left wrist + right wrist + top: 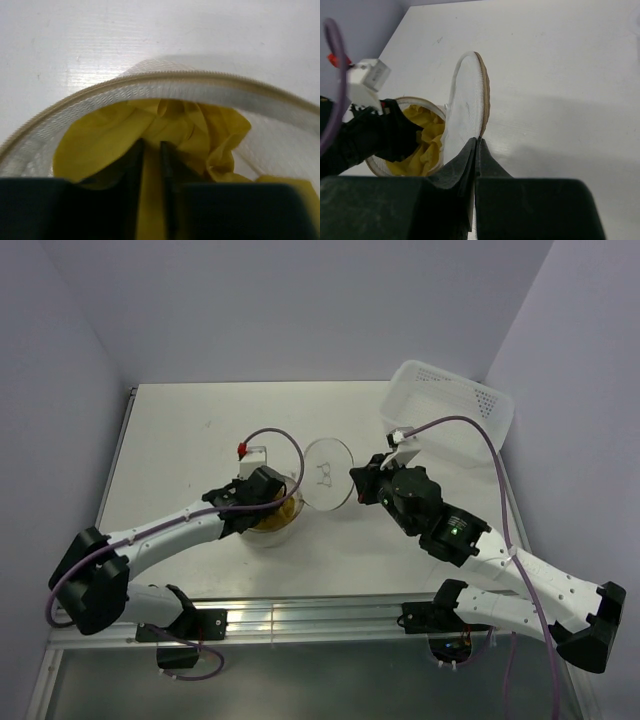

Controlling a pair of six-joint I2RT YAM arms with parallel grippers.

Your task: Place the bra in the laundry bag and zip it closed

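Observation:
The round cream mesh laundry bag [262,537] stands open on the table, with the mustard-yellow bra [287,511] bunched inside it. My left gripper [272,502] reaches down into the bag. In the left wrist view its narrow jaws [151,155] are slightly open over the bra [100,137], just inside the zip rim [150,85]. My right gripper [355,486] is shut on the edge of the bag's circular flap lid [328,475] and holds it upright to the right of the opening. The right wrist view shows this grip [479,141], the lid [465,100] and the bra [427,142].
A white perforated plastic basket [455,410] stands at the back right of the table, behind my right arm. The purple walls close in the table on the left, the back and the right.

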